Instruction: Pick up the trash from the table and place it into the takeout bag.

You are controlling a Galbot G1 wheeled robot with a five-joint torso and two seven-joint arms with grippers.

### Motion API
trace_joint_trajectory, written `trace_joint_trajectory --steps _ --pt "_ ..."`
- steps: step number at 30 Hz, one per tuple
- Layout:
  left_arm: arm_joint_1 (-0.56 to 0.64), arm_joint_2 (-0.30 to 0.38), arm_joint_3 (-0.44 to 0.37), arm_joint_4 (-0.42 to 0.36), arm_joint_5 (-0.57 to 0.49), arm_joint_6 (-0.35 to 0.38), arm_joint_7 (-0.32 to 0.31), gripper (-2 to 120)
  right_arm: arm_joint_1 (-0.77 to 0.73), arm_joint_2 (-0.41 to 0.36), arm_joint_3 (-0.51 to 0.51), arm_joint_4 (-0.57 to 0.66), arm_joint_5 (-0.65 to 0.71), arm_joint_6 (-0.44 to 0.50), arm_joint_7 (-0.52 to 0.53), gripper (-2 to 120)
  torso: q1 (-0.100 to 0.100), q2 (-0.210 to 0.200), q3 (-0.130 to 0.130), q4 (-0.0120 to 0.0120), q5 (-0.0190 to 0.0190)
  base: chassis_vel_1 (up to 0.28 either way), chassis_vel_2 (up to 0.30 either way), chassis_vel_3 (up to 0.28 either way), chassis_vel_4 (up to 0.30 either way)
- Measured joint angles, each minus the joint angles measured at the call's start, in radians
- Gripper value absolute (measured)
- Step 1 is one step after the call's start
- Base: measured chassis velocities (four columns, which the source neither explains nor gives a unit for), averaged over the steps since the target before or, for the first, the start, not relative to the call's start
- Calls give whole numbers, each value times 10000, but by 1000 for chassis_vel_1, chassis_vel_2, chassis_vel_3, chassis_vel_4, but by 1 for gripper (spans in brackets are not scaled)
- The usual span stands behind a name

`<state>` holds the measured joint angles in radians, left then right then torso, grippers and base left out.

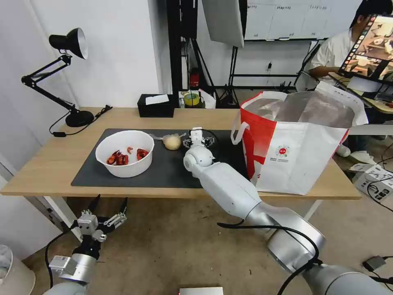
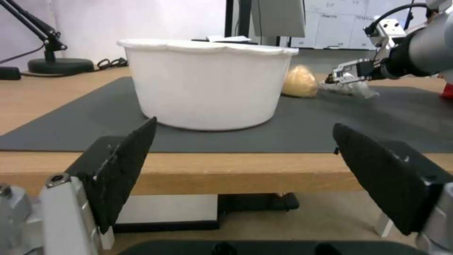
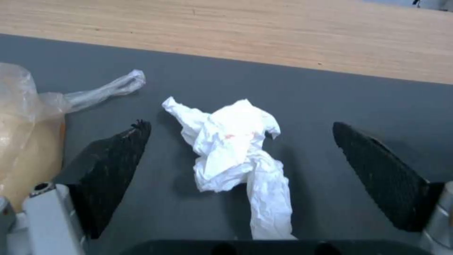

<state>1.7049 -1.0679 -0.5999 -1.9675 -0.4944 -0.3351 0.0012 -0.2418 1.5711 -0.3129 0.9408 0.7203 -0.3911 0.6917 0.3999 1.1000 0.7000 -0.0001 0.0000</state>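
Right gripper (image 3: pixel 240 159), fingers spread, straddles the tissue (image 3: pixel 231 141); closing high risks pinching air (left gripper (image 1: pixel 107 213) parked, spread).

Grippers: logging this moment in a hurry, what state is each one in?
Left gripper: open, empty, below the table edge.
Right gripper: open, straddling the crumpled tissue on the mat, nothing held.
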Motion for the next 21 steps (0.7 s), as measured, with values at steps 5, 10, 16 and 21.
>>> trace_joint_trajectory --steps 5,10,16,21 --pt "67 -43 -70 30 12 -44 0 100 -27 -3 19 1 99 -71 12 91 0 0 0 0 0 0 0 0 0" --pt "200 -20 -166 73 19 -171 5 100 -29 -7 45 10 235 -174 79 80 0 0 0 1 0 0 0 0 0" --pt "252 -63 -168 18 43 -185 10 100 -73 -7 47 22 337 -190 122 59 0 0 0 1 0 0 0 0 0" --pt "291 -25 -163 -22 46 -186 9 100 -132 -9 30 94 644 -197 216 37 -1 0 0 1 0 0 0 0 0"
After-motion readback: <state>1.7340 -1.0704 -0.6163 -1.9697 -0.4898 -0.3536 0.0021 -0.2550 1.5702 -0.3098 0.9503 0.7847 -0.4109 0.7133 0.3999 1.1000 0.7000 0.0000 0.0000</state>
